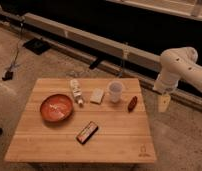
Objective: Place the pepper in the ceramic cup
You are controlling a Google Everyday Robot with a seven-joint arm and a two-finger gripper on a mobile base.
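Observation:
The pepper (pixel 132 103), small, dark red and oval, lies on the wooden table (pixel 114 140) near its right edge. The ceramic cup (pixel 115 91), white and upright, stands just left of the pepper, a little farther back. The white arm (pixel 180 65) comes in from the right. My gripper (pixel 163 103) hangs off the table's right side, to the right of the pepper and apart from it. It holds nothing that I can see.
An orange-red bowl (pixel 56 108) sits at the table's left. A clear bottle (pixel 77 92) lies near the back middle, with a small pale block (pixel 97 95) beside it. A flat black-and-red box (pixel 87 132) lies toward the front. A dark wall and ledge run behind.

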